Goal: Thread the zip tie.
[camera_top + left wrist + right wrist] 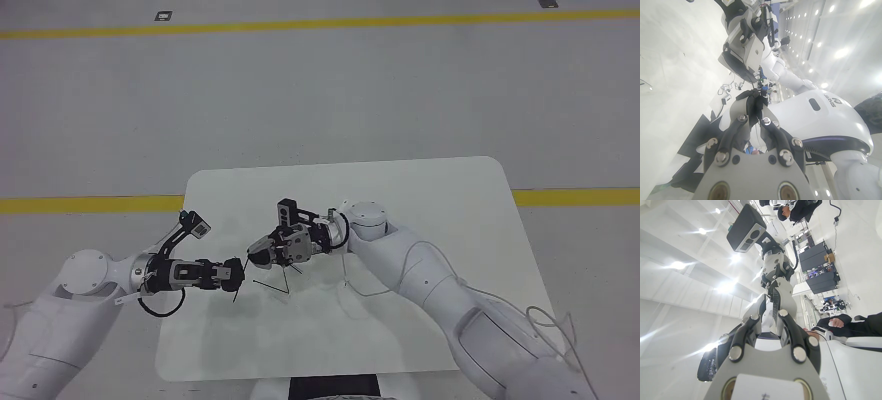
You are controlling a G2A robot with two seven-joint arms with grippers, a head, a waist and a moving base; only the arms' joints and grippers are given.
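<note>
Left claw [240, 272] is pinched closed on one end of the thin black zip tie [270, 286], well above the near-middle of the white desk [440, 200]. Right claw [256, 257] sits just beyond, nearly tip to tip, and is also clamped on the tie. The tie spans between both claws, with a short tail past the left one. A yellow floor line [100, 204] runs behind the desk.

white table [450, 200] | yellow floor stripe [300, 25] beyond it | dark cabinets [815, 275] behind
</note>
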